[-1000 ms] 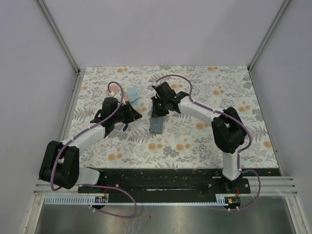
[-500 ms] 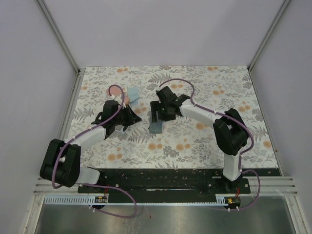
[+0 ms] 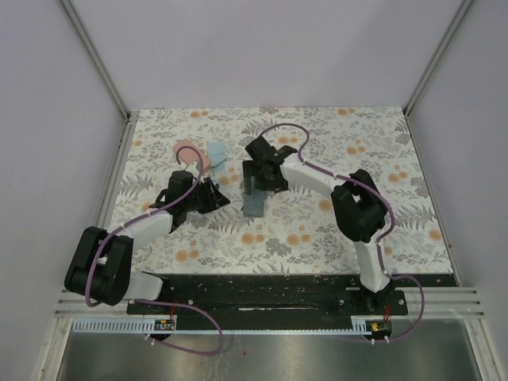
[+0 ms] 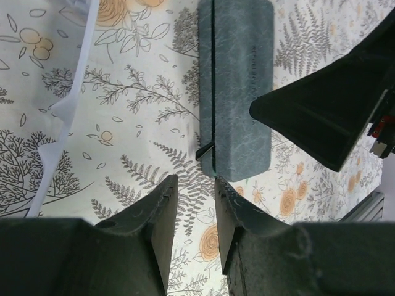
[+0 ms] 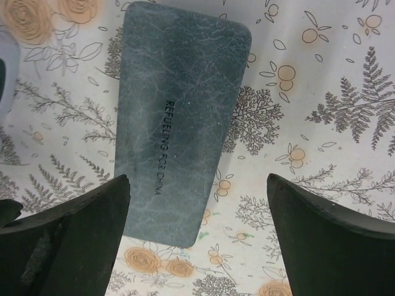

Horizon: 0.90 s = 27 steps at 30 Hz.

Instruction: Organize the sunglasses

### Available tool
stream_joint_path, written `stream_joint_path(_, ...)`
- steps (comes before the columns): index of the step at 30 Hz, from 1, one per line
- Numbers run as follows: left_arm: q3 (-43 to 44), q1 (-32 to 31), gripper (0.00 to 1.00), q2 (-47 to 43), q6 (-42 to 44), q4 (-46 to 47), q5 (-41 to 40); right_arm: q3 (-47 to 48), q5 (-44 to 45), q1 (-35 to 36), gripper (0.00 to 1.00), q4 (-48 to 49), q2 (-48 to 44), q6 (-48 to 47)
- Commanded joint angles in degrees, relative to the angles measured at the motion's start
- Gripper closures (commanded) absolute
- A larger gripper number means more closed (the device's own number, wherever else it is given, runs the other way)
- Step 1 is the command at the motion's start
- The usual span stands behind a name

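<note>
Starting at the right tool [image 5: 197, 185]: its two black fingers [image 5: 68, 240] are seen spread wide, and nothing is clamped between them. Under the gap a grey-blue oblong case with a leather-like grain [image 5: 179, 105] is laid flat on the floral-patterned counter [image 5: 321, 92]. The case runs lengthwise away from the wrist, and its near end falls between the fingertips. A line of small printed lettering is seen along its lid. Whether the fingers are in contact with the case cannot be told.

Left tool [image 4: 195, 180]: the fingers are held narrowly apart. The counter's pattern is seen through the slit, and nothing is gripped. The tool is pointed at one end of the same case and is just short of it. A dark seam is seen along the case's side, and a short black piece [image 4: 205, 151] juts out of that seam near the end closest to the left tool. Whether that piece belongs to the sunglasses cannot be told. One finger of the right tool is seen reaching over the case's far edge.

Sunglasses: neither pair can be made out in any view, so their place cannot be stated.

Top view: both tools are seen close together near the counter's middle, with the grey-blue case between them. Further out, behind the left tool, a pale blue square cloth [image 3: 216, 151] is lying beside a pink oblong case [image 3: 203, 161], which is partly covered by the arm's purple cable [image 3: 187, 146].
</note>
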Motion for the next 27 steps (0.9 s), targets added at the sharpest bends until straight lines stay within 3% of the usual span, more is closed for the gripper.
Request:
stream_joint_path(1, -1.2, 0.1, 0.66, 3.0, -0.6, 4.9, 0.2, 5.2, 2.3, 1.3, 0.01, -3.1, 3.1, 2.3)
stream_joint_path(16, -1.1, -0.8, 0.65, 11.2, -2.3, 11.4, 3.3, 5.6, -0.3, 1.5, 0.01, -0.6, 5.5, 4.9)
stream_joint_path(19, -1.0, -0.8, 0.66, 8.0, -2.5, 9.4, 3.5, 5.9, 1.2, 1.7, 0.01, -1.2, 7.1, 6.4)
stream_joint_path(27, -0.3, -0.8, 0.64, -9.7, -0.3, -2.3, -2.6, 6.3, 6.7, 1.0, 0.26, -2.4, 8.9, 12.0)
